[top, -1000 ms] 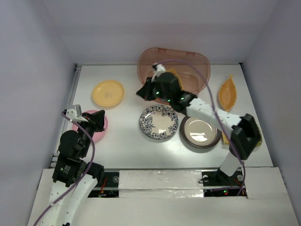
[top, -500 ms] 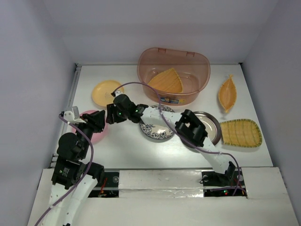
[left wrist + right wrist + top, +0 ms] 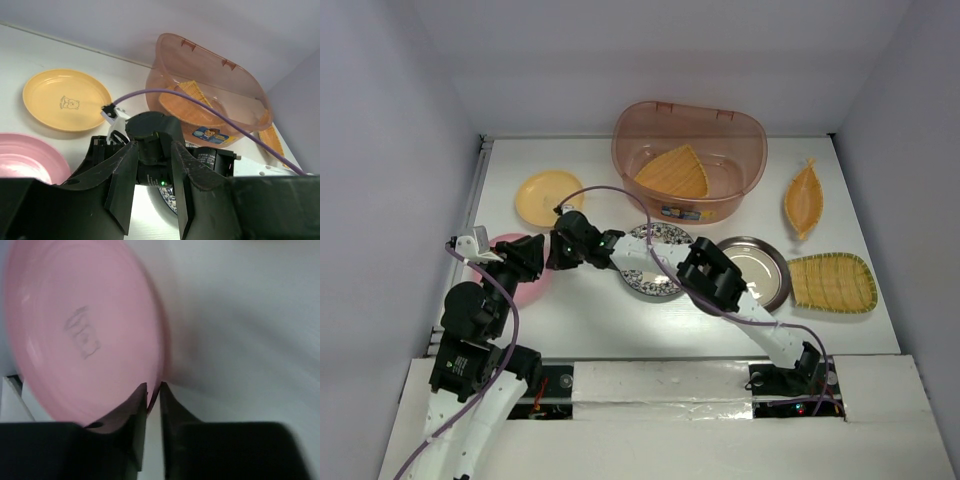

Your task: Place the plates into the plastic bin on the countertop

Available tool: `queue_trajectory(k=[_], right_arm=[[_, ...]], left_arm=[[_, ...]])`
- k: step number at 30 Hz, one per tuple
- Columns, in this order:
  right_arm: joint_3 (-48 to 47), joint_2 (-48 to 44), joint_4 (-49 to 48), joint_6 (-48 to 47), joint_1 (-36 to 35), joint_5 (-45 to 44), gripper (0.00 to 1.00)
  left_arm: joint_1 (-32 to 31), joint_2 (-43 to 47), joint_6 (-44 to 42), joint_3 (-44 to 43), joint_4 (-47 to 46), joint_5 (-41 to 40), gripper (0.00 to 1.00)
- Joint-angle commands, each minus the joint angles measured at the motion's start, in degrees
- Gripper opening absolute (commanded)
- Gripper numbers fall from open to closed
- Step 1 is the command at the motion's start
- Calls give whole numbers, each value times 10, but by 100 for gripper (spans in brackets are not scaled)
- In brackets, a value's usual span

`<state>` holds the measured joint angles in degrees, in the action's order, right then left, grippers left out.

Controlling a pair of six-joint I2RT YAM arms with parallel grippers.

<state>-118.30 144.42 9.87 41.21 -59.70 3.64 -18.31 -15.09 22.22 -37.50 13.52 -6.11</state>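
The reddish-brown plastic bin (image 3: 725,135) stands at the back with the orange woven triangle plate (image 3: 672,172) inside. My right gripper (image 3: 553,254) reaches far left and is shut on the rim of the pink plate (image 3: 85,330), one finger on each side of the rim (image 3: 153,390). The pink plate (image 3: 527,292) lies at the left, mostly under my left arm. My left gripper (image 3: 152,200) (image 3: 530,256) is open and empty, just left of the right gripper. The yellow-orange round plate (image 3: 548,197) lies behind them.
The blue-white floral plate (image 3: 658,268) is partly under my right arm. The metal plate (image 3: 757,270) and yellow woven rectangle (image 3: 830,282) lie to the right, the orange leaf plate (image 3: 804,198) behind them. Pale walls border the white countertop (image 3: 590,300).
My right arm has left the triangle plate in the bin and swung left across the table to the pink plate, closing on its rim. The left arm has barely moved.
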Motion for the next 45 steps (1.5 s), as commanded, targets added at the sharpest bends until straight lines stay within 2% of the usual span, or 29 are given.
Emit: queue_trajectory(k=[1,4,8,13,20,24,29,30,36,41,45], right_arm=[[51,-23,-55,25,-5,-6,9],[118,-78,-92,35,-5,-21,0],[191,-170,-154,26,-5,-52,0],[250,-301,-137,-32,1,-157,0],[291,-448,-90,-111,102,-224,0],[273,-496,-19,-149,206,-229,0],[208,-472,56,-198,331,-199,0],[180,-449,89,-205,342,-198,0],[123,-372,140,-226,422,-150,0],[70,-306,169,-234,434,-105,0],[41,-260,198,-242,439,-101,0]], left_arm=[[-3,7,-1,-17,-23,3,30],[-3,8,0,-19,-23,2,30],[-3,9,1,-20,-21,-2,30],[-3,11,5,-21,-17,-16,30],[-3,18,6,-22,-12,-34,30],[-3,13,8,-21,-11,-44,29],[-3,-2,12,-21,-5,-49,29],[-3,-10,13,-21,-6,-45,29],[-3,-44,14,-21,-2,-38,29],[2,-76,15,-24,5,-32,29],[2,-109,14,-26,6,-19,31]])
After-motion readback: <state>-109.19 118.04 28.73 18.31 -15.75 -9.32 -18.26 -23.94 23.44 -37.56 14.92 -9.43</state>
